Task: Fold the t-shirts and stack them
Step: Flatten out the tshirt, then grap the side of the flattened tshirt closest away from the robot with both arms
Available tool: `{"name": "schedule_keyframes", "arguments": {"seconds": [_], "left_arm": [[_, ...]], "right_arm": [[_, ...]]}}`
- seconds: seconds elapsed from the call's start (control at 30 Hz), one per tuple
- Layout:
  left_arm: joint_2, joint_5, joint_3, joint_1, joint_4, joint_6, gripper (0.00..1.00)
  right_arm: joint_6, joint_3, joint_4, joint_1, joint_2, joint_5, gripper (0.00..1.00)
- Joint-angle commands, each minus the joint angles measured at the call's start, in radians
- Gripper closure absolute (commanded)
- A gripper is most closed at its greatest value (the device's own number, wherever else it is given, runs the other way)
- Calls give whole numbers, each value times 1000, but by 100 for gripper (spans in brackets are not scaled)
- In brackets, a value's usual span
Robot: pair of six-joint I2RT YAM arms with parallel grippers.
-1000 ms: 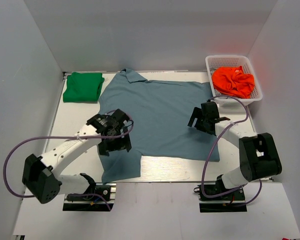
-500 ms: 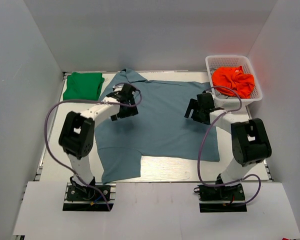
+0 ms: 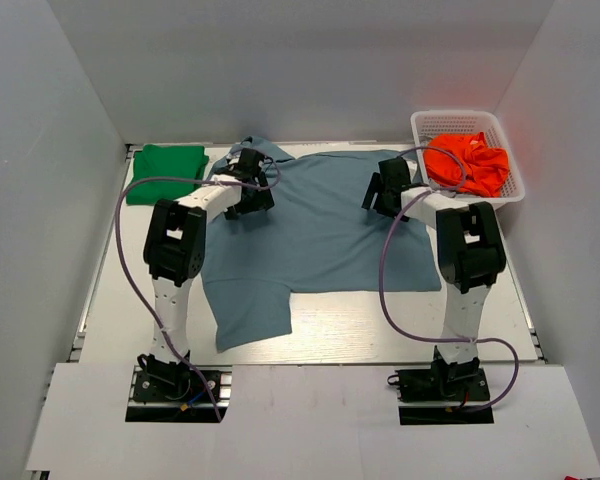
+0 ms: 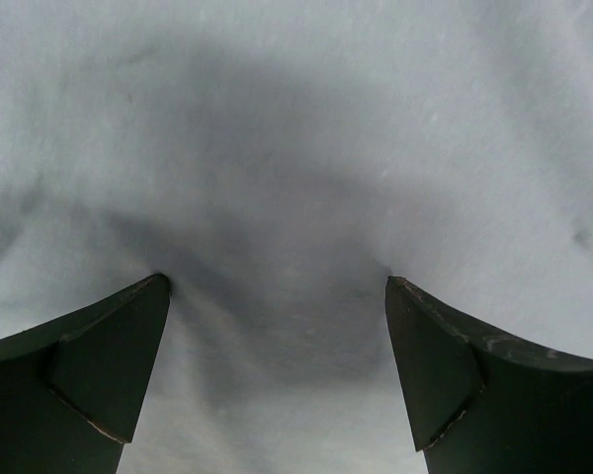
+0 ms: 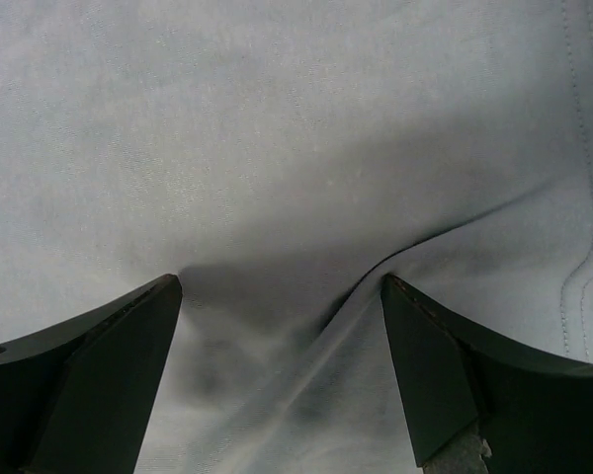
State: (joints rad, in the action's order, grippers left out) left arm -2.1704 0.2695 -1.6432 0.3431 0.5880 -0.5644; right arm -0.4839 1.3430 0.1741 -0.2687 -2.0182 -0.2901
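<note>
Filling both wrist views edge to edge, the slate-blue t-shirt (image 4: 296, 118) shows none of its outline there, so only the top view tells which part each claw is on. In the top view the slate-blue t-shirt (image 3: 320, 235) lies spread over the middle of the table (image 3: 380, 325), collar toward 9 o'clock and one sleeve hanging toward 7 o'clock. The left gripper (image 3: 248, 186) sits at the shirt's 11 o'clock shoulder beside the collar. Its own body hides the fingertips from above. The right gripper (image 3: 388, 188) is near the 1 o'clock corner of the hem, its tips hidden the same way.

The wrist views settle the claws. The left gripper (image 4: 277, 286) has its fingers (image 4: 99, 365) spread wide, tips dimpling the cloth. The right gripper (image 5: 282, 281) is likewise spread, with a creased ridge of fabric rising between its tips. Neither is clamped.

The folded green t-shirt (image 3: 166, 173) lies at 10 o'clock, apart from the blue one. A white basket (image 3: 468, 119) at 2 o'clock holds crumpled orange cloth (image 3: 468, 163), its shape unreadable.

A second ago the left gripper was over the 7 o'clock sleeve and the right one over the shirt's 3 o'clock edge. The left has since reached out to the far shoulder, the right to the far hem corner, and the near sleeve now lies a little further right.
</note>
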Motion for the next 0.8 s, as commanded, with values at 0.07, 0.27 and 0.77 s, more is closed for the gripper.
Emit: {"name": "schedule_keyframes", "arguments": {"seconds": [0.07, 0.27, 0.77], "left_arm": [[-63, -52, -158, -32, 16, 44, 0], [195, -33, 0, -9, 58, 49, 0], [1012, -366, 855, 10, 349, -207, 0]], "right_arm": [[-1, 103, 103, 2, -37, -40, 12], [19, 6, 85, -6, 134, -15, 11], [-102, -461, -56, 0, 590, 66, 10]]}}
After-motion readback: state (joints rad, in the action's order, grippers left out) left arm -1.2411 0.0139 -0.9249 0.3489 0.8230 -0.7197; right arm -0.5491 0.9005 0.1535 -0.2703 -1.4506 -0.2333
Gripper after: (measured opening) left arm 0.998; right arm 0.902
